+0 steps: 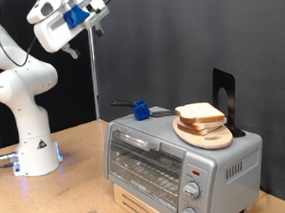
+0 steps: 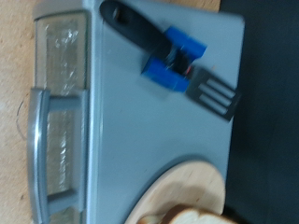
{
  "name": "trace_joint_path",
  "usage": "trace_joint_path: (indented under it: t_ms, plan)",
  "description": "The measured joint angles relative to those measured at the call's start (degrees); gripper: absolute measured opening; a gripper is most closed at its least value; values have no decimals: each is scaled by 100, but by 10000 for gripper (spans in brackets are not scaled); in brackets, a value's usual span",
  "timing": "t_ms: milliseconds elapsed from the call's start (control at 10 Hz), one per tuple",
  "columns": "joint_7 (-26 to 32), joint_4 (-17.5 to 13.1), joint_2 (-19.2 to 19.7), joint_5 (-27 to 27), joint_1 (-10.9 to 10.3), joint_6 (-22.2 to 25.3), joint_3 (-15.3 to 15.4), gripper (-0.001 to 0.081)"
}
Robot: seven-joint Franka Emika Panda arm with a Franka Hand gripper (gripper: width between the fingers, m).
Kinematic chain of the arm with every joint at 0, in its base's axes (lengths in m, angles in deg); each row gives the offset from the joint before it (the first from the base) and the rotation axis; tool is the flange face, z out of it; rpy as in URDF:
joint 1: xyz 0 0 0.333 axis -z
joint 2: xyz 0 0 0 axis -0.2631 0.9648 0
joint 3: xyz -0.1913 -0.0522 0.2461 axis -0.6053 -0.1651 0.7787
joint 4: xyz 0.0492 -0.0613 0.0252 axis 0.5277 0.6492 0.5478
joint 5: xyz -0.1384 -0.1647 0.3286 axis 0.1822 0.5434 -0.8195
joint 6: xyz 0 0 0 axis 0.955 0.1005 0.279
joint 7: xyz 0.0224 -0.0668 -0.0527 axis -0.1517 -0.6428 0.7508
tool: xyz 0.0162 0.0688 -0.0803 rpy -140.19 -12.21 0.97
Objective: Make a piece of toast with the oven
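The claw [image 1: 99,17] is high up near the top of the exterior view, left of the middle, far above the oven [image 1: 177,154]. It holds nothing. Its fingers are wide open, and they do not show in the wrist view. The claw sits on a white arm [image 1: 24,77] that stands on the desk [image 1: 75,198] at the left. The oven is a small silver box on the desk at the right, with its glass door [image 1: 145,162] shut. A handle bar [image 1: 133,139] runs along the top of the door. Two round knobs [image 1: 191,200] sit on the front at the right, with a small red light [image 1: 193,171] above them. On top of the oven, at the right, lies a round wooden board [image 1: 207,133]. The piece of toast [image 1: 198,113] rests on that board with more bread under it, pale with a brown crust. A black spatula [image 2: 168,56] lies on the oven top too, to the left of the board, in a blue holder [image 2: 174,62]. A black stand [image 1: 225,99] rises behind the board.
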Motion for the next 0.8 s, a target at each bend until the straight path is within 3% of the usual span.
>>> trace_joint_path:
  t_ms: [500, 800]
  plan:
    - [280, 255, 865, 303, 56, -1123, -262, 808]
    - [418, 276, 1421, 296, 41, -1521, -291, 808]
